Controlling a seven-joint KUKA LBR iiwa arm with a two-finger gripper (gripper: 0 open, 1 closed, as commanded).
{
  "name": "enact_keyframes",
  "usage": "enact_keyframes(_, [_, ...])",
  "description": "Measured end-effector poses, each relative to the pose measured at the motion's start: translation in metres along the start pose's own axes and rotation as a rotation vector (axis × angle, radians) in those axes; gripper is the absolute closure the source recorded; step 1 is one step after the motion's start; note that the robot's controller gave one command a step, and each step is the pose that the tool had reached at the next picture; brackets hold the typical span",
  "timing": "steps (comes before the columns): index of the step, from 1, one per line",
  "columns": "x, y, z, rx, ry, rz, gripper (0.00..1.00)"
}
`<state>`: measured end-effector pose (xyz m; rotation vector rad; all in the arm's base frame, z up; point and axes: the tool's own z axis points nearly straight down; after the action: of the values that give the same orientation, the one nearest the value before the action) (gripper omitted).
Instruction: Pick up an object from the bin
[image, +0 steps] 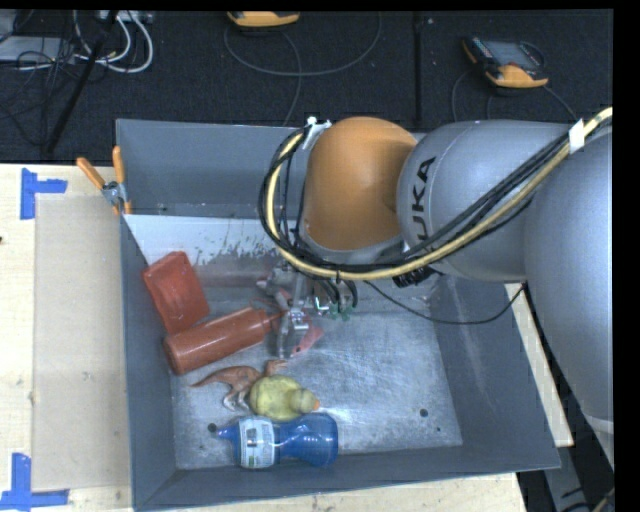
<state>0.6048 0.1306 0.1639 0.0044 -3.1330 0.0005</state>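
Jaws are down just right of the lying red plastic bottle (215, 340); their spread, I can't tell. Best centre over its neck before closing.

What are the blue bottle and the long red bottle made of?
Blue bottle: looks like smooth, glossy plastic, with bright highlights and a white label band. Long red bottle: probably plastic too, duller, with only a soft sheen. The look alone cannot settle it.
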Motion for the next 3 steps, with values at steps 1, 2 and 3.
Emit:
enact_keyframes(1, [-0.002,-0.001,-0.005,-0.001,-0.007,0.003,0.0])
enact_keyframes(2, [0.006,-0.056,0.075,0.0,-0.015,-0.425,1.0])
enact_keyframes(3, [0.006,-0.056,0.075,0.0,-0.015,-0.425,1.0])
